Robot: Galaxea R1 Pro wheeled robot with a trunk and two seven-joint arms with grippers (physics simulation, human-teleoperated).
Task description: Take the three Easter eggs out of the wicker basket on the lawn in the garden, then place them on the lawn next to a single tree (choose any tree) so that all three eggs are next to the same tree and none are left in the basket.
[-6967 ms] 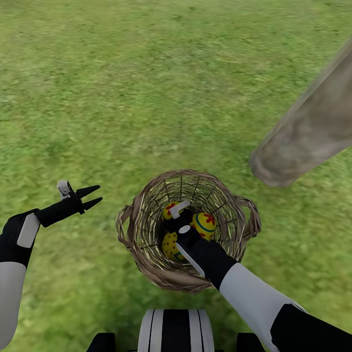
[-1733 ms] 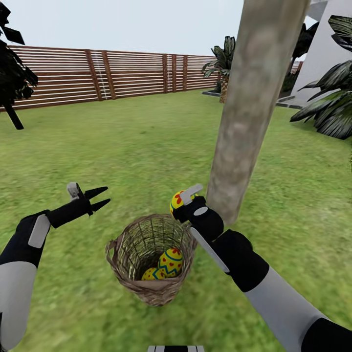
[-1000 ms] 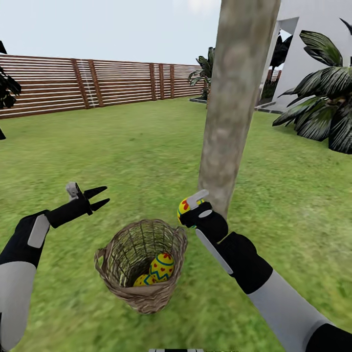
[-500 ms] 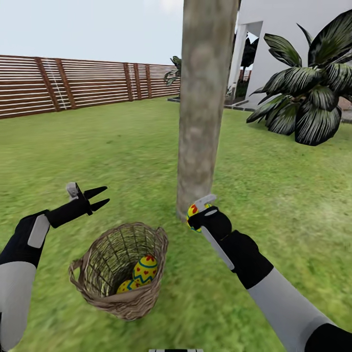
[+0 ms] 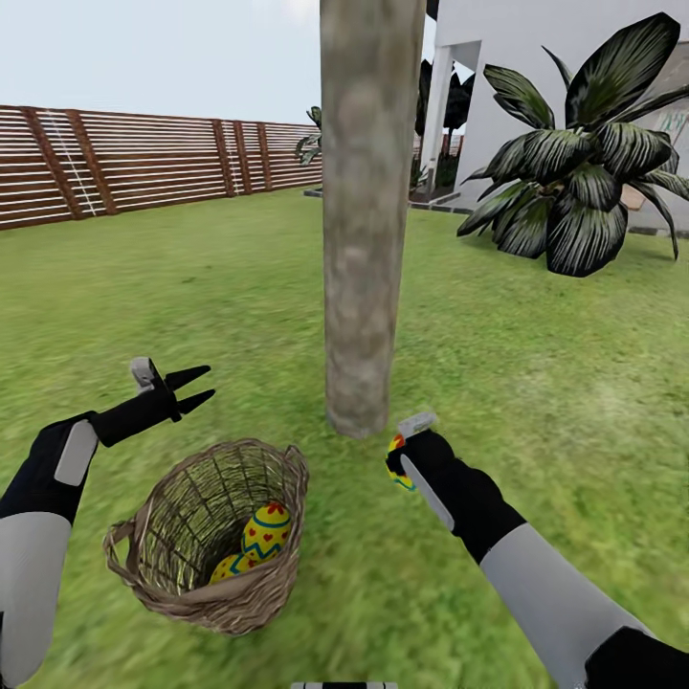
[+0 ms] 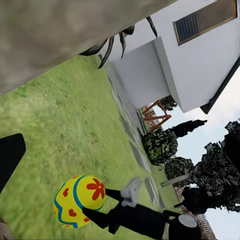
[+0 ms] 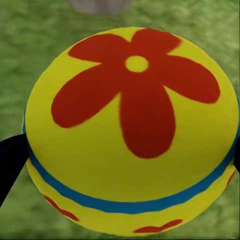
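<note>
So the right gripper (image 5: 400, 457) is clamped on one small yellow egg with a red flower and a blue band (image 5: 396, 461), held low just off the foot of the thick pale grey-beige mottled tree trunk (image 5: 364, 239). From the right wrist camera the egg (image 7: 131, 131) sits square between the black fingers with grass right behind it, so I'd guess it's not far off the ground, but I can't tell if it's touching.

If it were me I'd lower it straight down until the egg rests on the mottled green lawn (image 5: 536, 383) and only then let go. Eggs roll, so dropping it from any height is asking for it to wander off. Open slowly, lift straight up, no sideways drag. Setting it on its side would likely be steadier than on its end.

The left gripper (image 5: 196, 388) hangs spread open and empty above the grass, well apart from everything.

Two more painted eggs (image 5: 258, 541) are in the small round tan-brown wicker basket (image 5: 153, 584), which sits on the grass near the tree. Leave room by the trunk for those two
</note>
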